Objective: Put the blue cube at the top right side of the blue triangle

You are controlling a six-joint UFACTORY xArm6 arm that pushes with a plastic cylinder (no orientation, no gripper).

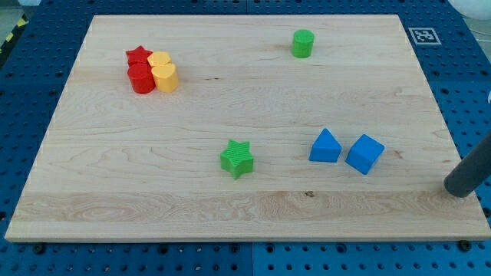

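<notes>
The blue triangle (325, 146) lies on the wooden board (245, 203) right of centre. The blue cube (364, 154) sits just to the triangle's right and slightly lower, almost touching it. My tip (459, 187) is at the board's right edge, to the right of and a little below the blue cube, well apart from it. The rod enters from the view's right.
A green star (237, 159) lies left of the blue triangle. A green cylinder (303, 43) stands near the top. At the upper left, a red star (138, 55), a red cylinder (142, 79) and two yellow blocks (163, 71) are clustered together.
</notes>
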